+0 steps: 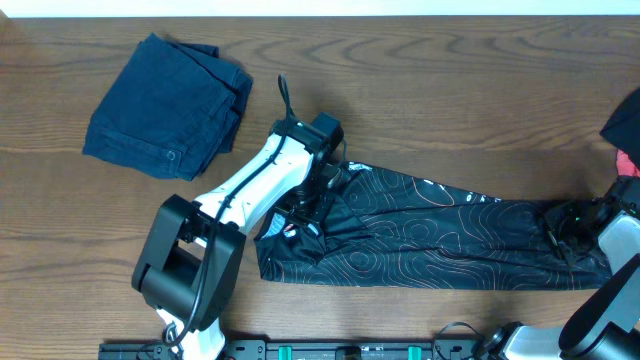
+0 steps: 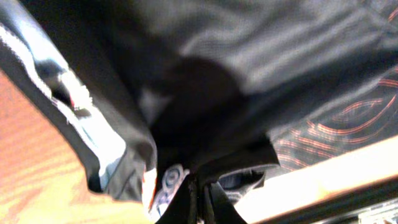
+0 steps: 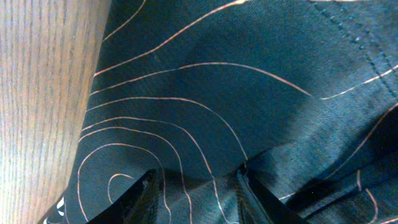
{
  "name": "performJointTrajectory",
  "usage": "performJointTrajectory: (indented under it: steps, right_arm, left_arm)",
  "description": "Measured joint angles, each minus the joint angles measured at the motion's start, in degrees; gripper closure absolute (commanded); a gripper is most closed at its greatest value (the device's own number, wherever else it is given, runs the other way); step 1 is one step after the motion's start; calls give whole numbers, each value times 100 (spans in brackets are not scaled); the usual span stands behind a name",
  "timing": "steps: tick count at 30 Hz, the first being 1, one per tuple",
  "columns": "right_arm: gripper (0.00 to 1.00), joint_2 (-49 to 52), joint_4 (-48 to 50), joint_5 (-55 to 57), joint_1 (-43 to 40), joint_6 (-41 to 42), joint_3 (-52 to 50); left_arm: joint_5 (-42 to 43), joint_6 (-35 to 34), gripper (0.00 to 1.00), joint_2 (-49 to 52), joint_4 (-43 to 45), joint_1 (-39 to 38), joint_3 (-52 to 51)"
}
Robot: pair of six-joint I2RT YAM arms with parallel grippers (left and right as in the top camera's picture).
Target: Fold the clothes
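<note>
Brown wood-grain table point(image 1: 430, 100) fills the overhead view, with a pale strip along its 12 o'clock edge. Seen from above, the black jersey point(image 1: 430, 235) lies pulled out into a long, creased band, running from the middle of the table toward 4 o'clock. Its thin orange contour lines show all along it, and some white print shows near its upper edge.

My left gripper point(image 1: 312, 205) sits at the band's 9 o'clock end, on the white arm that reaches in from 7 o'clock. Its jaws are pressed together on a bunch of the jersey. In my left wrist view the two dark fingers point(image 2: 186, 208) meet at 6 o'clock, with black cloth gathered above them and draped across most of the frame. A hem with white and red print hangs toward 8 o'clock, and bare wood shows at 9 o'clock.

My right gripper point(image 1: 572, 225) is at the band's 3 o'clock end. Its jaws stand partly apart with the jersey lying beneath them, and the fingers point(image 3: 144, 198) show at 6 o'clock in my right wrist view. Table wood lies at 9 o'clock there.

A folded navy denim garment point(image 1: 165, 105) rests at 10 o'clock on the table, well apart from the jersey. A red garment point(image 1: 628, 162) peeks in at the 3 o'clock edge, with something black above it.
</note>
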Motion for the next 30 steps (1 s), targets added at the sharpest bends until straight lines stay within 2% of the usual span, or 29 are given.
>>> performJointTrajectory:
  steps: [13, 15, 17, 18, 25, 30]
  right_arm:
    - [60, 0, 0, 0, 0, 0, 0]
    - [60, 0, 0, 0, 0, 0, 0]
    - [60, 0, -2, 0, 0, 0, 0]
    - [60, 0, -2, 2, 0, 0, 0]
    - [59, 0, -2, 0, 0, 0, 0]
    - [59, 0, 0, -7, 0, 0, 0]
  left_arm:
    - [-417, -28, 93, -7, -1204, 0, 2]
    - [-422, -39, 83, -7, -1266, 0, 2]
    - [-437, -46, 57, -7, -1290, 0, 2]
    - [-442, -46, 52, -7, -1300, 0, 2]
    - [-800, -131, 51, -7, -1303, 0, 2]
    - [-1056, -195, 50, -7, -627, 96, 2]
